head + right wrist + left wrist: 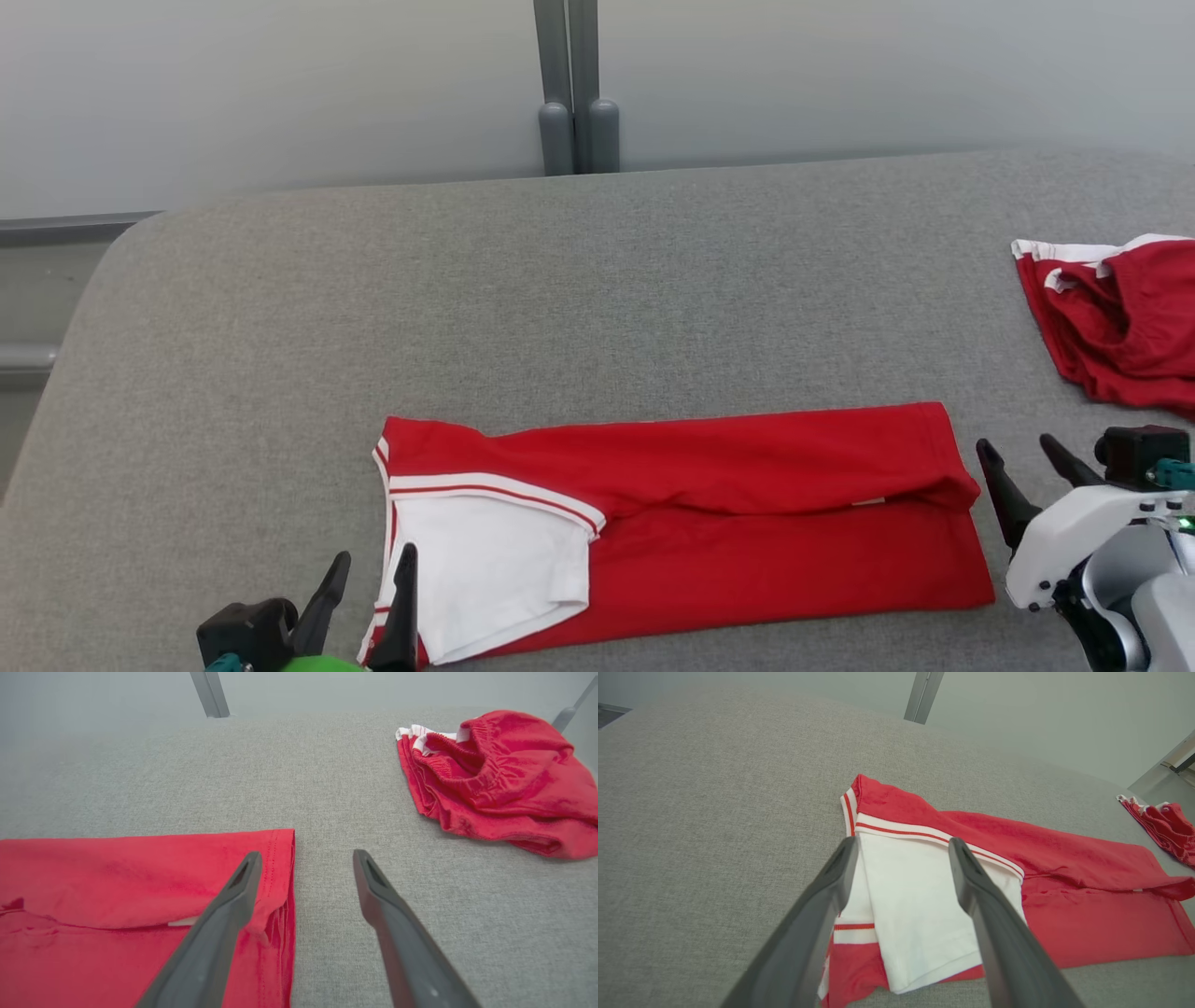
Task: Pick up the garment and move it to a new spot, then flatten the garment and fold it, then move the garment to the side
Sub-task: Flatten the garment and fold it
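A red garment (pixel 747 504) with a white sleeve and striped trim lies folded into a long band on the grey padded surface, near the front edge. My left gripper (pixel 373 569) is open at the garment's left end, beside the white sleeve (pixel 910 905), holding nothing. At the right end my right gripper (pixel 1022 457) is open and empty, just off the hem. In the right wrist view the hem (pixel 280 877) lies under the left finger, and bare grey cloth lies between the fingers.
A second red garment (pixel 1120 317) with white trim lies crumpled at the far right edge, also in the right wrist view as a red heap (pixel 500 779). The grey surface (pixel 560 299) stretches behind the fold. A grey post (pixel 574 84) stands at the back wall.
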